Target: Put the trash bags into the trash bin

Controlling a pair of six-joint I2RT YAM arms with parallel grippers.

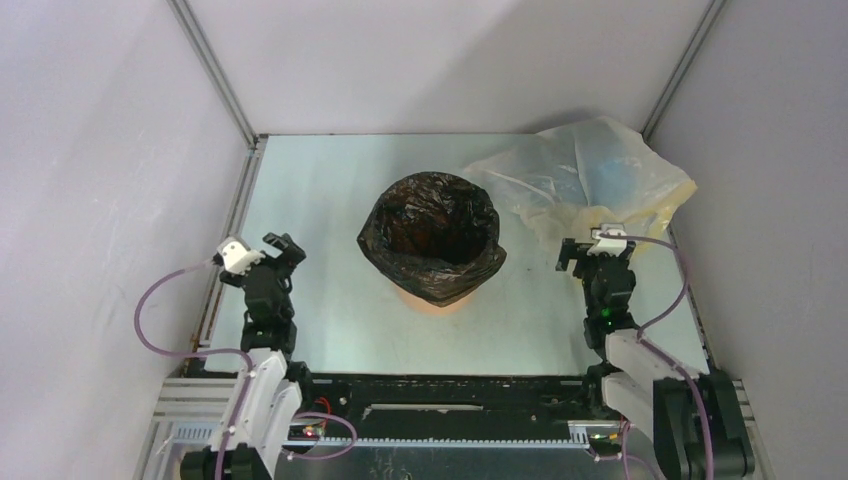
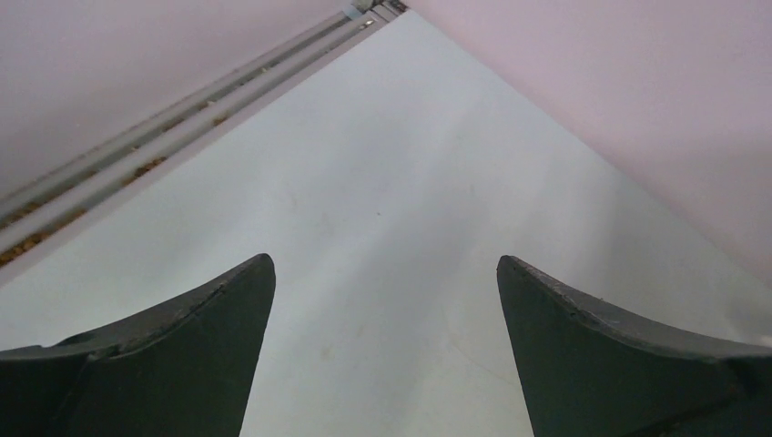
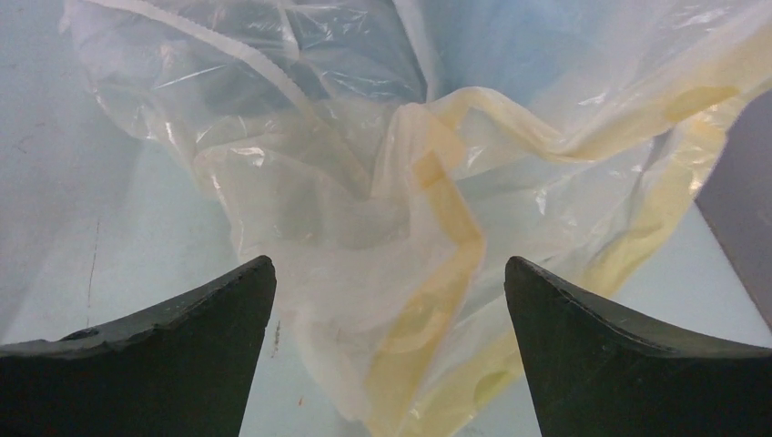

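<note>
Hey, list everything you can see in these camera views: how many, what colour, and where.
crinkly glossy black plastic trash bag: one, black, mouth open, lining and folded over the bin at table centre
round orange plastic bin: one, orange, under the black bag, only its base showing
translucent yellowish plastic bag: one, yellowish-clear, crumpled at the far right corner
table: one, pale grey
enclosure walls: three, pale lilac-grey, left, back, right
left gripper: one, dark fingers, open, empty, over bare table on the left
right gripper: one, dark fingers, open, empty, facing the yellowish bag
</note>
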